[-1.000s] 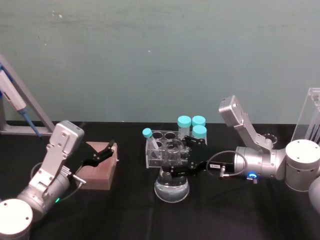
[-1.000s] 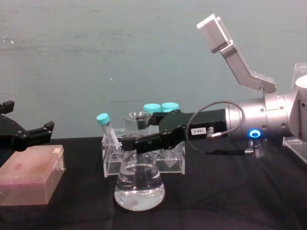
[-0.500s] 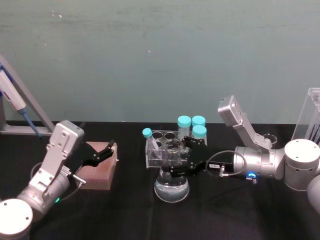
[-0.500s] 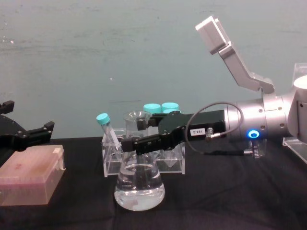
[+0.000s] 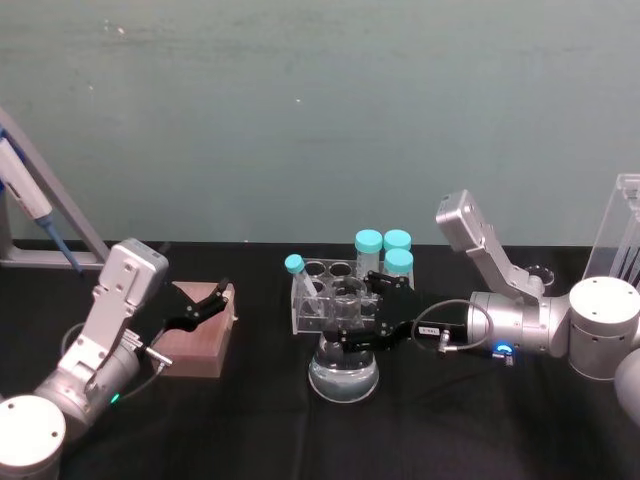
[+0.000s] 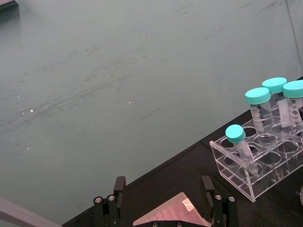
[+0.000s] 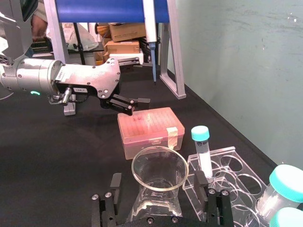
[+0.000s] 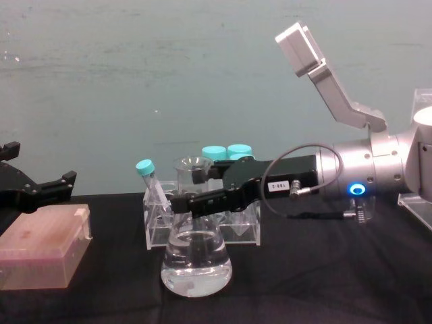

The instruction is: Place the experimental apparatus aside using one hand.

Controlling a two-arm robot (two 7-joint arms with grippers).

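Note:
A conical flask (image 5: 344, 378) of clear liquid stands at the table's centre, in front of a small clear tube rack (image 5: 318, 300) that holds teal-capped tubes. My right gripper (image 5: 353, 313), with a white label and looped grey cable, reaches in from the right. It is open, one finger on each side of the flask's neck (image 8: 192, 181). The right wrist view shows a gap between the fingers (image 7: 115, 182) and the flask's mouth (image 7: 159, 171). At the left my left gripper (image 5: 214, 300) hangs open just above a pink lidded box (image 5: 196, 346).
A tall clear acrylic rack (image 5: 617, 232) stands at the far right, with a small glass beaker (image 5: 539, 273) behind my right arm. A pipette on a sloping stand (image 5: 32, 207) is at the far left. Bare black tabletop (image 5: 470, 420) lies in front.
My right gripper has stayed in place around the flask's neck. The flask, the tube rack and the left arm have not moved.

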